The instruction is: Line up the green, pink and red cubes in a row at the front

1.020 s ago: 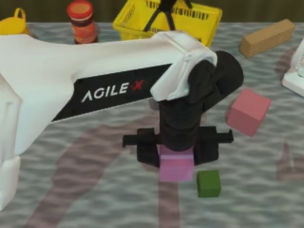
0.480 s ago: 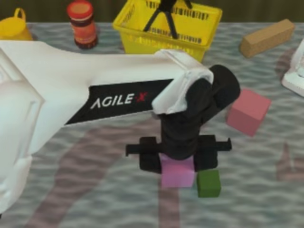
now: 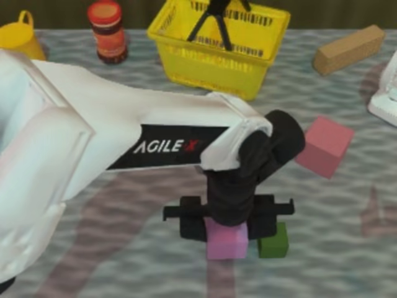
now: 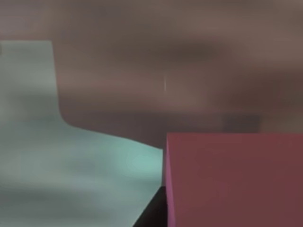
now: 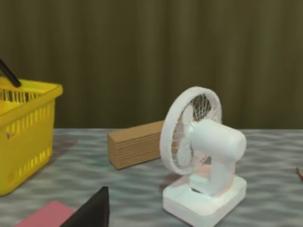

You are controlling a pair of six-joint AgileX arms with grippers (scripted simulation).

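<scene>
My left gripper [image 3: 226,228] is shut on the pink cube [image 3: 226,242], low near the table's front edge. The cube sits just left of the small green cube [image 3: 273,242], with a narrow gap partly hidden by a black finger [image 3: 267,217]. In the left wrist view the pink cube [image 4: 232,179] fills the lower corner beside one dark finger [image 4: 154,213]. The larger red cube [image 3: 324,146] lies alone farther back on the right, and its corner [image 5: 45,215] shows in the right wrist view. My right gripper [image 5: 92,213] is parked outside the top view.
A yellow basket [image 3: 217,37] stands at the back centre. A red jar [image 3: 107,31] and a yellow container [image 3: 18,34] are at the back left. A tan brick [image 3: 348,48] lies at the back right, and a white fan [image 3: 388,93] is at the right edge.
My left arm has carried the pink cube toward the front edge, bringing it level with the green cube. The green and red cubes have not moved.
</scene>
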